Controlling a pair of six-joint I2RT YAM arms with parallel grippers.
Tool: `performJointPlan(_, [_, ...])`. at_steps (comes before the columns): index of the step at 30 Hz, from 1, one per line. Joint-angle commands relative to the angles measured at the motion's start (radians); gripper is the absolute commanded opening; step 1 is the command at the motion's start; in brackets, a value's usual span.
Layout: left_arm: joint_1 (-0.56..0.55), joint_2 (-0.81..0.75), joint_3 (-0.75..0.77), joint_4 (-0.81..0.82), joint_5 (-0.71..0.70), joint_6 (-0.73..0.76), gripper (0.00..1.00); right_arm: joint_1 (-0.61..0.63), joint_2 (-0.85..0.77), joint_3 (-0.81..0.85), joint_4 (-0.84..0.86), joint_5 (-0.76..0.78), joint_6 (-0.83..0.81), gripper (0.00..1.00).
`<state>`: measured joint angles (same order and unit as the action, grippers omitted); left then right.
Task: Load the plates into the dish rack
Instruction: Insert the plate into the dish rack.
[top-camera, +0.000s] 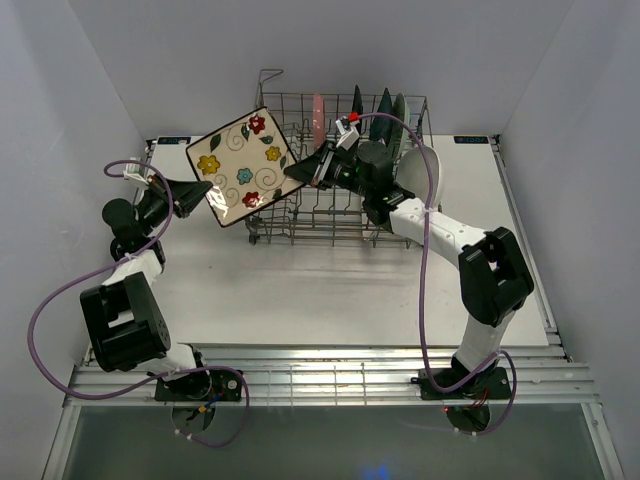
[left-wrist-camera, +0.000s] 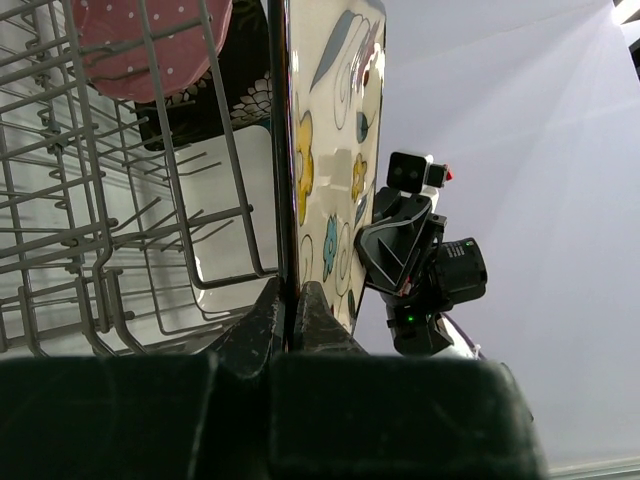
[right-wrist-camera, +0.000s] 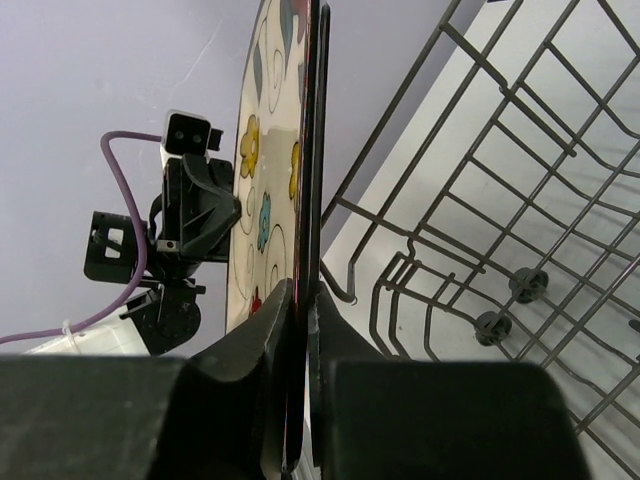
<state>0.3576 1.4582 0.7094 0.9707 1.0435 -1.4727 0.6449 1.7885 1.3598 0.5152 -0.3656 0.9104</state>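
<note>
The cream floral square plate (top-camera: 243, 165) hangs tilted in the air over the left end of the grey wire dish rack (top-camera: 330, 228). My left gripper (top-camera: 205, 190) is shut on its left edge. My right gripper (top-camera: 302, 170) is shut on its right edge. The left wrist view shows the plate (left-wrist-camera: 322, 150) edge-on between my shut left gripper (left-wrist-camera: 288, 302), with the rack (left-wrist-camera: 100, 200) beside it. The right wrist view shows the plate (right-wrist-camera: 268, 150) in my shut right gripper (right-wrist-camera: 300, 305). The pink dotted plate (top-camera: 318, 118), a dark plate (top-camera: 357, 102), a teal plate (top-camera: 385, 104) and a white plate (top-camera: 422, 170) stand in the rack.
The rack's tall handle (top-camera: 268, 78) rises behind the plate. White walls close in on the left, back and right. The pink dotted plate (left-wrist-camera: 150, 40) and a dark patterned plate (left-wrist-camera: 232, 100) show in the left wrist view.
</note>
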Motion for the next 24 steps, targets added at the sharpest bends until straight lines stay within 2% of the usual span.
performJointPlan(1, [-0.005,-0.084,0.019,0.089,-0.042,-0.047,0.06,0.007,-0.011,0.038,0.011,0.007,-0.041,0.08])
performJointPlan(4, [-0.005,-0.084,0.022,0.089,-0.037,-0.046,0.12,0.007,-0.024,0.035,0.009,0.022,-0.047,0.08])
performJointPlan(5, [-0.005,-0.084,0.024,0.089,-0.039,-0.046,0.19,0.007,-0.028,0.033,0.016,0.024,-0.045,0.08])
performJointPlan(7, [-0.006,-0.085,0.022,0.091,-0.039,-0.043,0.26,0.007,-0.040,0.028,0.032,0.028,-0.038,0.08])
performJointPlan(8, [-0.005,-0.087,0.024,0.089,-0.039,-0.043,0.33,0.007,-0.044,0.027,0.039,0.030,-0.033,0.08])
performJointPlan(18, [-0.003,-0.096,0.032,0.091,-0.034,-0.034,0.71,0.009,-0.083,0.005,0.123,0.036,0.027,0.08])
performJointPlan(24, [-0.003,-0.108,0.032,0.091,-0.034,-0.021,0.79,0.009,-0.118,0.009,0.117,0.051,0.015,0.08])
